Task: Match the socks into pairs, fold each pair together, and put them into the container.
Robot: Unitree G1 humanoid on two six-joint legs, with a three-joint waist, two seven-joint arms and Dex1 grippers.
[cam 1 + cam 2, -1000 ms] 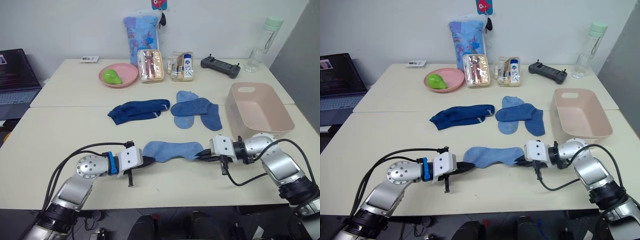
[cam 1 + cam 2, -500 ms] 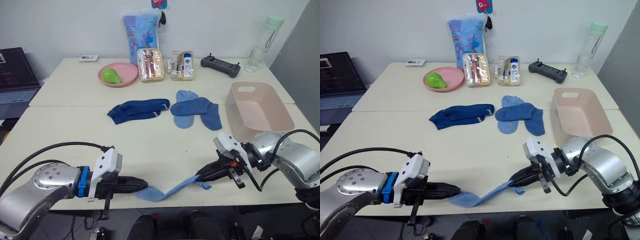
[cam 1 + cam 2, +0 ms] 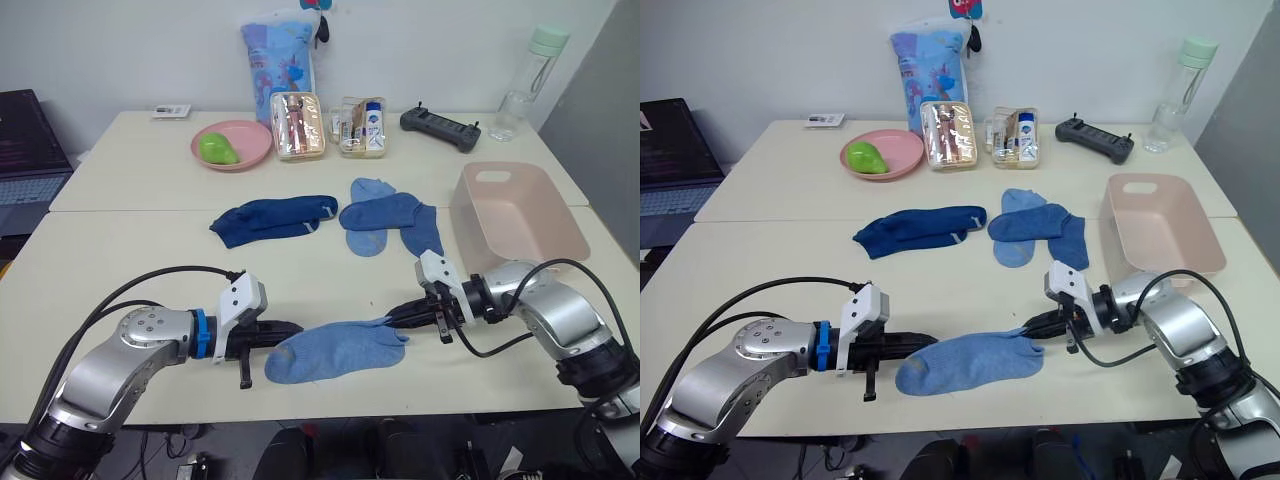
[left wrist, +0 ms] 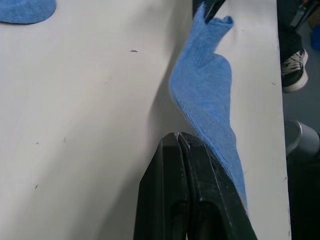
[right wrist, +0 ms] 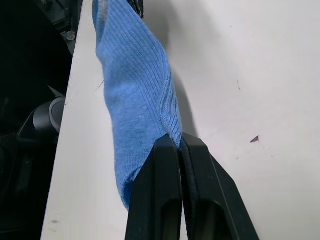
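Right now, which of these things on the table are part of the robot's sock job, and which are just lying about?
Job: held light blue sock, navy socks, blue socks, pink tub.
Lying about: pink plate with green fruit, two clear pouches, printed bag, black controller, water bottle.

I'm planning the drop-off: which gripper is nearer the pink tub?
Right. The right gripper sits just in front of the pink tub, while the left gripper is far across the table, both holding the blue sock.

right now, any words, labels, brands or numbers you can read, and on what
None can be read.
Tall pale-blue printed bag: a printed picture, any lettering too small.
Bottles in the clear zip pouch: labels blurred.
Small white card at the table's far edge: too small.
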